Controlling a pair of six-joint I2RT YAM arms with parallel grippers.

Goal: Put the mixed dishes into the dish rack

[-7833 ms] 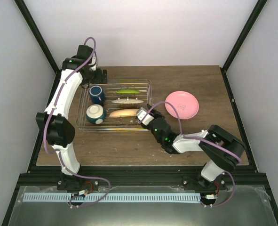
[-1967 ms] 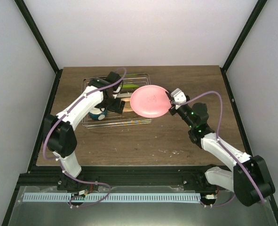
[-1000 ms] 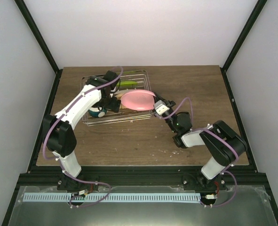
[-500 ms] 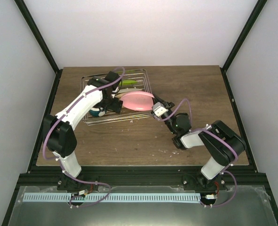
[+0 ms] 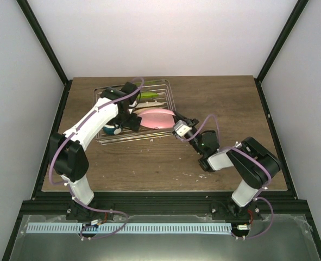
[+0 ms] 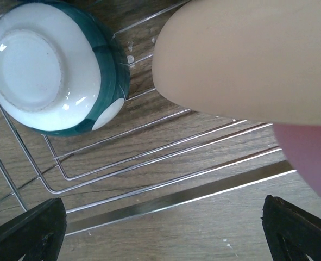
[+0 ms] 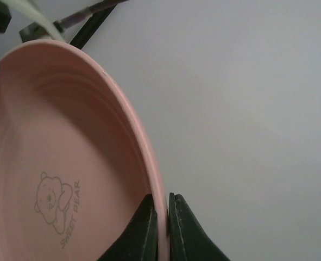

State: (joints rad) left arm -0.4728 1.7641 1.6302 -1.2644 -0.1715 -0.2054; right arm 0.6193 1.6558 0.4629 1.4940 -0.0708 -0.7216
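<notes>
While the right gripper [image 7: 161, 201] pinches the salmon-pink plate [image 7: 68, 163] tilted for the dish rack [image 6: 165, 198], the left gripper [image 6: 163, 231] hovers, jaws wide.

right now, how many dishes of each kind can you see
plates: 4 (lime-green plate, cream plate, tan plate, pink plate)
bowls: 1 (teal bowl)
total: 5 in view; the left arm hides part of the dish rack
</notes>
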